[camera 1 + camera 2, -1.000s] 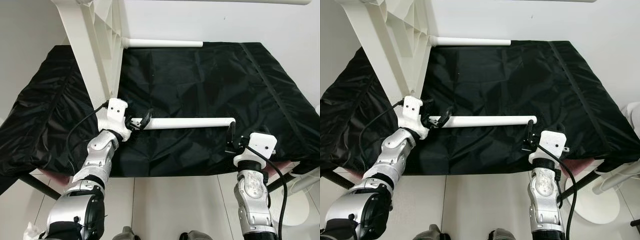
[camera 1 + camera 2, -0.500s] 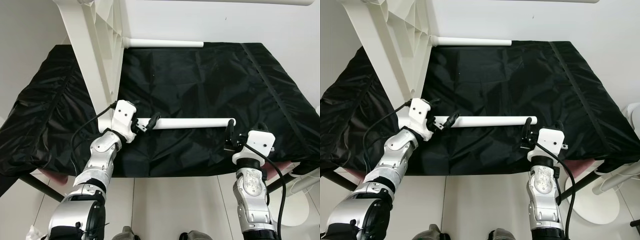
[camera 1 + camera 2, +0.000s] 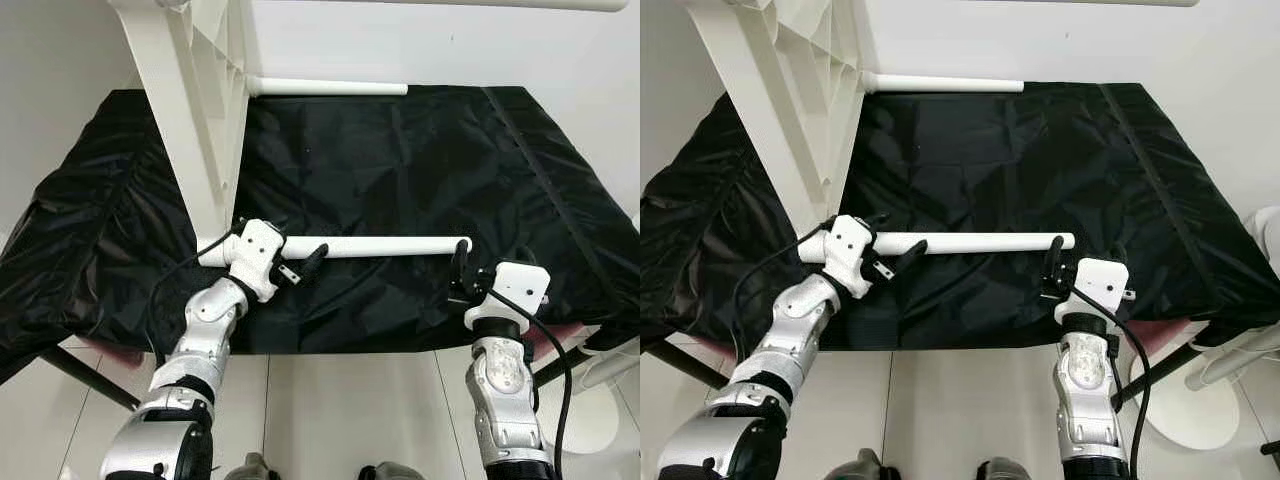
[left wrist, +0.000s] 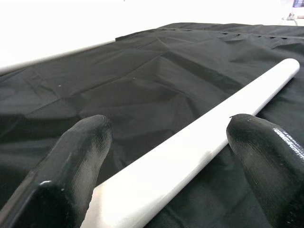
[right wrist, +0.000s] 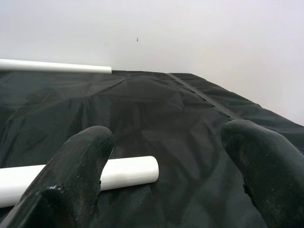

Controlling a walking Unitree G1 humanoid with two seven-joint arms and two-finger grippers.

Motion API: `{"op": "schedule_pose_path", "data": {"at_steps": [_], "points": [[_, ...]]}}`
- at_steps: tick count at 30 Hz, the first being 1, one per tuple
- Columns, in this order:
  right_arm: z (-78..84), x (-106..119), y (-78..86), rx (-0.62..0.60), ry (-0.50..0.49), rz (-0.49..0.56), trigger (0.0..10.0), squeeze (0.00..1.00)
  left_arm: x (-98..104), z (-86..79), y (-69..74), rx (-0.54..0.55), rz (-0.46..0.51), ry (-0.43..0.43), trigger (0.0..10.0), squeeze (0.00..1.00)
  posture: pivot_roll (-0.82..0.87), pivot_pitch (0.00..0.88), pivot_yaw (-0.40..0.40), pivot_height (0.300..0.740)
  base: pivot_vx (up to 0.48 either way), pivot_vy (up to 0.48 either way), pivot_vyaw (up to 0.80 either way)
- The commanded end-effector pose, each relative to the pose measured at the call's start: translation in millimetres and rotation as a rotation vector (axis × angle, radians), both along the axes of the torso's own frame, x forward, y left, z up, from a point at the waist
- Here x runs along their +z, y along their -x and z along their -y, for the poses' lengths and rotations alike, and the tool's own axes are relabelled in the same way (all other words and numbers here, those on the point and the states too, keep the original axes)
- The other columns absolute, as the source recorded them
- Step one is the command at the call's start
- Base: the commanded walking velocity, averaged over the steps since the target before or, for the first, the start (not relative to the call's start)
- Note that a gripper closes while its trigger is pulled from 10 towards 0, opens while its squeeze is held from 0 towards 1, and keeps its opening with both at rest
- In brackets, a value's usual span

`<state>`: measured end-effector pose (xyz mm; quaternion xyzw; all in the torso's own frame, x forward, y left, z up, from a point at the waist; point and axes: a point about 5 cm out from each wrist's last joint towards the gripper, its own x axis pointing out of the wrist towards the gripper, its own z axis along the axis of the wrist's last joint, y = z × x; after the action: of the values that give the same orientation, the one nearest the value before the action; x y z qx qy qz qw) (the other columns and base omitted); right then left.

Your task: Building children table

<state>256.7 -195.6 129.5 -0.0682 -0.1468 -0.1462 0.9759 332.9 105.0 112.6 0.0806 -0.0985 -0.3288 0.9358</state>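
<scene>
White tube on plain black cloth over the surface; 2nd white tube beyond it, by white frame. Black fingers, silver arms, white wall.

Black-covered table, white leg tube near front edge, second tube at back

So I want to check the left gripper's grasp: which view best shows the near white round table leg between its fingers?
The left wrist view: the near white round table leg runs between both open black fingers. The eye views show its whole length on the black cloth; the right wrist view shows its end.
</scene>
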Motion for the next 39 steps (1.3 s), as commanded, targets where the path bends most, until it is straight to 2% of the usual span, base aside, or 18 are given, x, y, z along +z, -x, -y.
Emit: {"op": "schedule_pose_path", "data": {"at_steps": [1,9,39], "points": [[-2.3,-2.9,0.1,0.003,-0.002,-0.005,10.0,0.00,0.6,-10.5,-5.3,0.286,0.025,0.045,10.0,0.00,0.00,0.000,0.025,0.740,0.000,0.000,0.00],[-5.3,-1.8,-1.9,0.016,0.008,-0.002,10.0,0.00,5.8,-9.5,-9.5,0.298,0.033,0.055,10.0,0.00,0.00,0.000,0.020,0.740,0.000,0.000,0.00],[-6.2,-4.3,-2.8,0.036,0.036,-0.019,10.0,0.00,5.6,-12.7,-9.9,0.291,0.036,0.012,10.0,0.00,0.01,0.000,0.001,0.740,0.000,0.000,0.00]]}}
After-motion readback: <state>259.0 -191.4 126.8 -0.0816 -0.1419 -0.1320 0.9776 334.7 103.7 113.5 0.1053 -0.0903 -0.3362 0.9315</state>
